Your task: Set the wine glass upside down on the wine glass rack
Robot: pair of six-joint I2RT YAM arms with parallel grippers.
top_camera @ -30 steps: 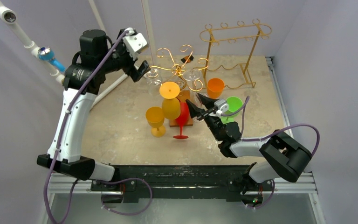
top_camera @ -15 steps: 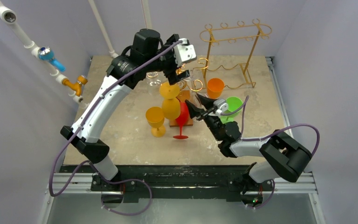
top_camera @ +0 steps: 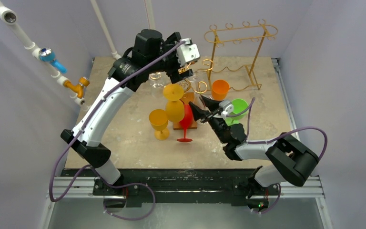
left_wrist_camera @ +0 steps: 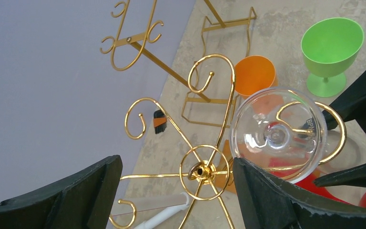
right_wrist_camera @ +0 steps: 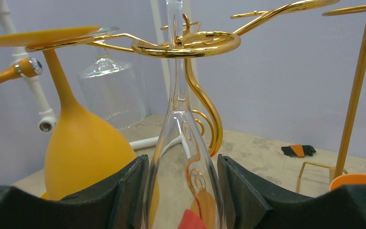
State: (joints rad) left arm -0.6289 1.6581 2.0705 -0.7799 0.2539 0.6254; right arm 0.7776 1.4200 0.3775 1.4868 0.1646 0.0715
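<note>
Noted the left claw (left_wrist_camera: 176, 164) carried across from far out on the left to a station over the wine glass rack (left_wrist_camera: 201, 170) within the last second, with barely a drift in the final half; saw no change on the right side. Found that left claw released, fingers spread wide and empty above the rack's hub, looking down on it. Found the right claw (right_wrist_camera: 181, 186) grasping the clear wine glass (right_wrist_camera: 183, 143) by its bowl, inverted, stem threaded up through a gold curl and foot sitting over that curl in the left wrist view. Judged the hold kept low on the bowl to leave stem and foot free for the hook. Spotted a yellow glass (top_camera: 175, 110) already hung just beside it, close enough to knock. Took the hanging as nearly done, pending release; could not confirm weight resting on the curl yet
</note>
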